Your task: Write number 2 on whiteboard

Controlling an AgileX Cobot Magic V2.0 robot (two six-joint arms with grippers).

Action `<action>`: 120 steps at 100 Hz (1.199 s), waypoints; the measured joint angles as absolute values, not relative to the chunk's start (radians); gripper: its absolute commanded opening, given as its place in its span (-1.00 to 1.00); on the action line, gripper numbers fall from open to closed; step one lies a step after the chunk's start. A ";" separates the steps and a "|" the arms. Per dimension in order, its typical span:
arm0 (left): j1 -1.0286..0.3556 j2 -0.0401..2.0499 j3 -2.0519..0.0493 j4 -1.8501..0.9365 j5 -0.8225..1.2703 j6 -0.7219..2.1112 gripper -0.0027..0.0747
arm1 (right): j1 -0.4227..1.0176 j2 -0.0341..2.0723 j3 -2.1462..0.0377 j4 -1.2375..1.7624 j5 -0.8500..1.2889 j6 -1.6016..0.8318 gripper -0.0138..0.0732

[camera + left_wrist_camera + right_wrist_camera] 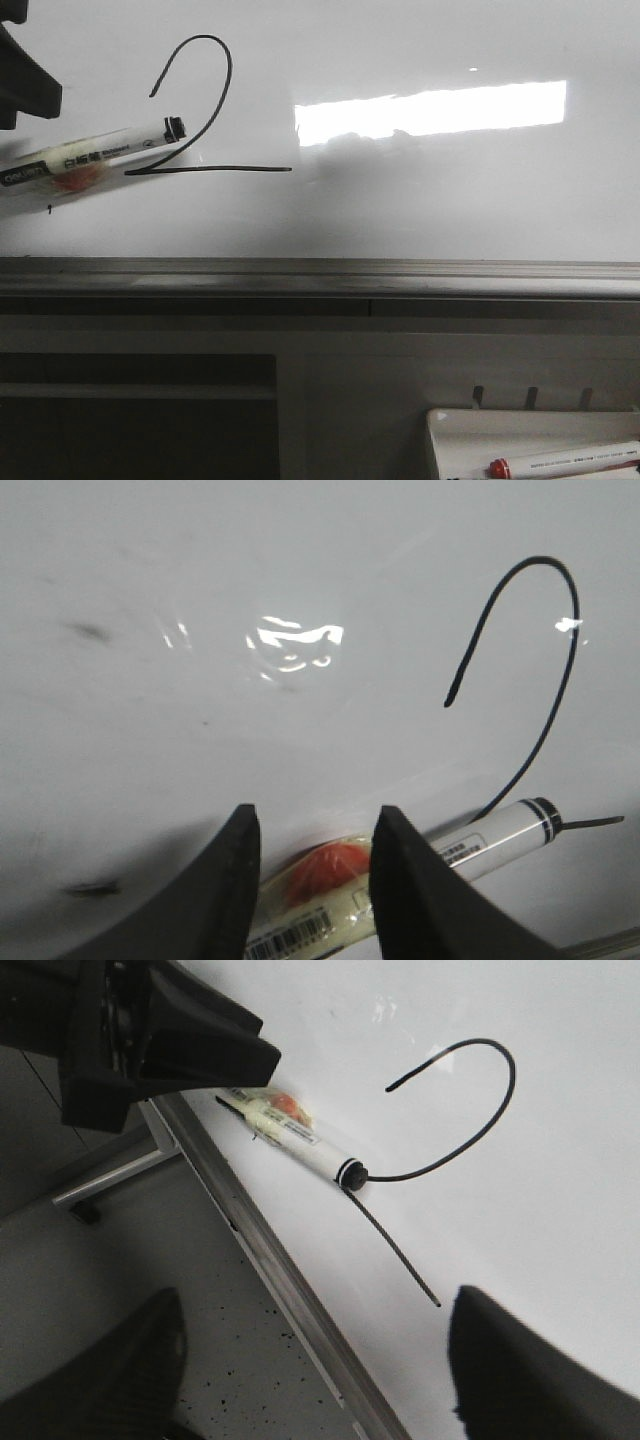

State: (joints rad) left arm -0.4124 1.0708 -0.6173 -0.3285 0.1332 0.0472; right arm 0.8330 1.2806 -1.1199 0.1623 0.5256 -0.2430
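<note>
**Glossy board bears a finished 2, marker resting just off the stroke**

Glossy white whiteboard (420,200) with a grey metal edge strip fills the scene, a bright rectangular reflection lying on it. Toward its left side the number 2 (205,120) is seen as a thin black hand-drawn line: curved hook, diagonal, long flat base. A white-barrelled marker with a black tip (110,150) lies against the board, clear of the dark fingers of the left gripper (312,880), its tip near the junction of diagonal and base. The right gripper (310,1360) is spread wide, holding nothing. The figure is judged complete. A smear or stray mark could be caused if the tip is dragged across the wet line when the marker is picked up
</note>
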 measured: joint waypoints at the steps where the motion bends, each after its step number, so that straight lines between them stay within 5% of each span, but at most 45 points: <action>1: -0.412 1.069 -0.617 -0.330 0.133 0.047 -0.39 | 0.833 1.281 -1.120 0.162 0.526 -0.243 -0.16; 11: -0.412 1.019 -0.617 -0.326 0.127 0.047 -0.72 | 0.833 1.278 -1.120 0.162 0.539 -0.243 -0.86; 18: -0.412 0.973 -0.617 -0.320 0.125 0.047 -0.99 | 0.833 1.270 -1.120 0.162 0.546 -0.243 -0.83; 67: -0.412 0.420 -0.510 -0.107 0.116 0.049 -0.98 | 0.833 0.783 -0.697 0.162 0.162 -0.303 -0.83; 120: -0.412 0.103 -0.349 -0.028 0.118 0.049 -0.98 | 0.833 0.436 -0.385 0.158 0.168 -0.307 -0.83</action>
